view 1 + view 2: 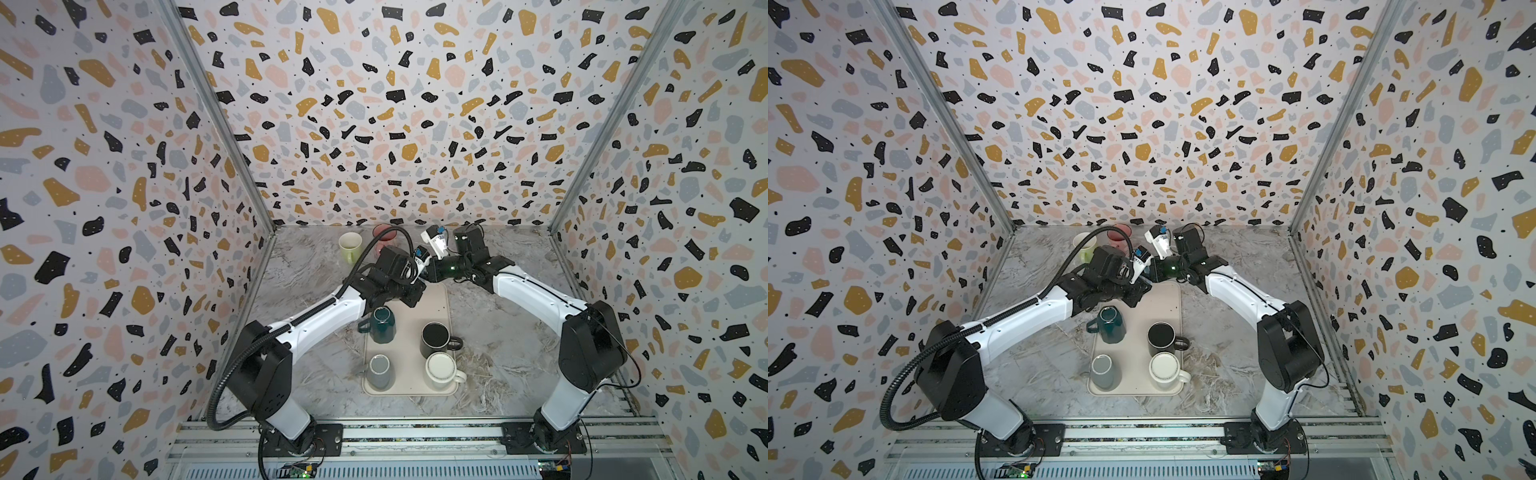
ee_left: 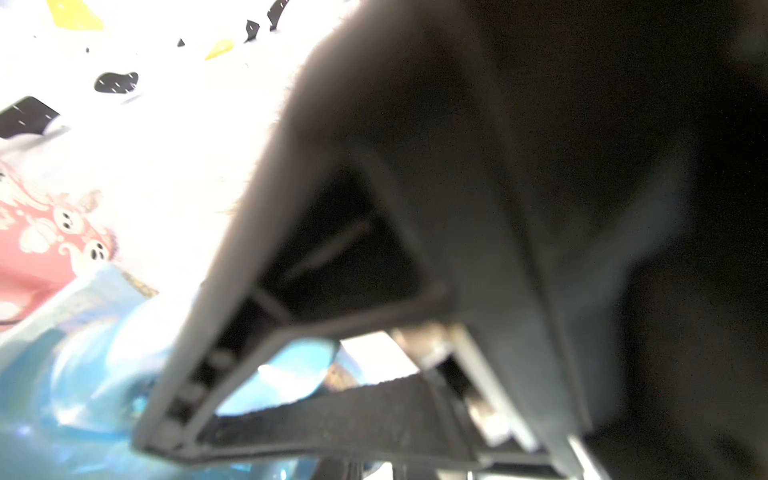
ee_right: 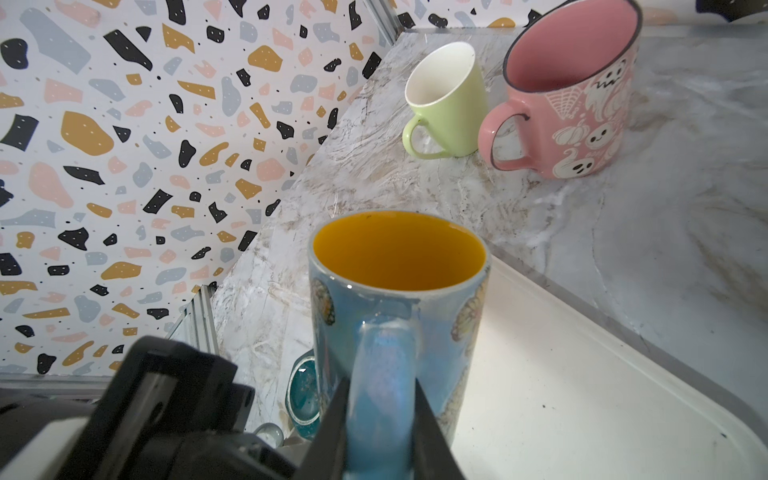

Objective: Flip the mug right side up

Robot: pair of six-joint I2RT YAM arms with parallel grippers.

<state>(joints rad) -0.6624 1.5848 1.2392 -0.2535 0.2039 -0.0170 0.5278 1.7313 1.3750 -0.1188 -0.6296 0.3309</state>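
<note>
This is a robot test cell in a lab, not a lived-in room. Three walls (image 1: 415, 104) papered in terrazzo print stand in a bare aluminium frame (image 1: 218, 116) around a marble-look worktop (image 1: 511, 345). Along the worktop's near edge runs a metal rail (image 1: 415, 434) with the left arm (image 1: 316, 320) and the right arm (image 1: 536, 295) bolted to it. An exposed circuit board (image 1: 299, 471) sits just below the rail.

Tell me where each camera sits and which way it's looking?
Top views: high at the front, looking down at the tray of mugs; left arm and right arm show.
Left wrist: on the left arm, looking along the left claw at the blue mug, blurred.
Right wrist: on the right arm, looking along the right claw, shut on that mug's handle.
Shared: both wrist views catch the pink mug.
</note>
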